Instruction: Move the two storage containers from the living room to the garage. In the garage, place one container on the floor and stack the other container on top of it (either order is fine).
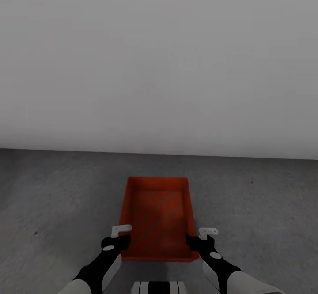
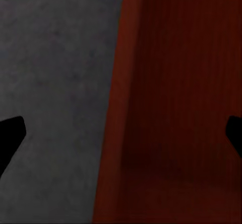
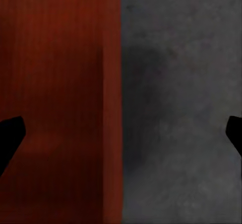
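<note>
1. One storage container is showing in the head view, sitting low in front of the robot over the dark grey concrete floor and short of the plain pale wall; it is resting on the floor.
2. The left tool is sitting at the container's left near corner and the right tool at its right near corner, with the wide box standing on the floor, held by neither arm.
3. In the left wrist view the left tool's dark fingertips are standing far apart, with the container's thin side wall running between them; the tool is spread wide astride the wall, not clamped onto it.
4. The right wrist view is showing the same: fingertips wide apart, with the container wall between them and floor on the outer side.
5. The container is looking red-orange, rectangular and open-topped, with plain thin walls and nothing lying inside.
6. Judging by the concrete floor and bare wall, this is looking like the garage, and this box is probably serving as the bottom of the stack.
</note>
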Tool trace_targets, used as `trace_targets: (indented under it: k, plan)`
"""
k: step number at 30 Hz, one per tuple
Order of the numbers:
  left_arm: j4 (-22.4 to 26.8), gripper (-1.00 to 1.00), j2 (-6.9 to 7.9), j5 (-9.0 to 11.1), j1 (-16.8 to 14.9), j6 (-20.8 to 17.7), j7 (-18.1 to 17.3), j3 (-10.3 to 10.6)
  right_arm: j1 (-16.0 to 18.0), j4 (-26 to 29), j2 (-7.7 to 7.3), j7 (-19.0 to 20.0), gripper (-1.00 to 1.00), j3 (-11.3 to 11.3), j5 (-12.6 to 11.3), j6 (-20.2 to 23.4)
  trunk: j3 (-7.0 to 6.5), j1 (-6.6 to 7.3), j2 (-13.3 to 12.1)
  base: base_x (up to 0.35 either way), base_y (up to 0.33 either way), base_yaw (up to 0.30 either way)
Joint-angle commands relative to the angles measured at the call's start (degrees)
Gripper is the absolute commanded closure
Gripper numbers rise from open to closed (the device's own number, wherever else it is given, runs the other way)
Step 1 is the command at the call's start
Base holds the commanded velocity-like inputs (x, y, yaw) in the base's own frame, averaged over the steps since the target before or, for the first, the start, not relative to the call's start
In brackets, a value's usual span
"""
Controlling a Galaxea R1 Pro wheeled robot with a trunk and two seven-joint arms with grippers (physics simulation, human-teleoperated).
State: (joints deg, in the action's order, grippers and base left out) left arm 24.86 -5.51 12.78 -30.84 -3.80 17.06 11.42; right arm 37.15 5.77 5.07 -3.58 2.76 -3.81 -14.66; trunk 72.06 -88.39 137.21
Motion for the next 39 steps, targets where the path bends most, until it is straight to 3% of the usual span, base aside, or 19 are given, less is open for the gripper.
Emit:
trace_targets:
  k: [1,17,39]
  plan:
    - [0.28,-1.0,0.06,0.51,-0.01,-0.26,0.5,0.42,0.03,-0.06,-0.01,-0.19,-1.0,0.32,-0.4,-0.2,0.04,0.01,0.02,0.0,0.0,0.0]
    - [0.54,-1.0,-0.11,0.58,-0.01,-0.24,0.68,0.28,0.03,-0.06,0.03,-0.2,-1.0,0.32,-0.41,-0.2,0.04,0.01,0.02,0.0,0.0,0.0]
    - [0.51,-1.0,-0.03,0.67,-0.01,-0.33,0.63,0.19,0.03,-0.06,0.03,-0.2,-1.0,0.32,-0.41,-0.2,-3.91,4.84,-8.81,0.0,0.0,0.0]
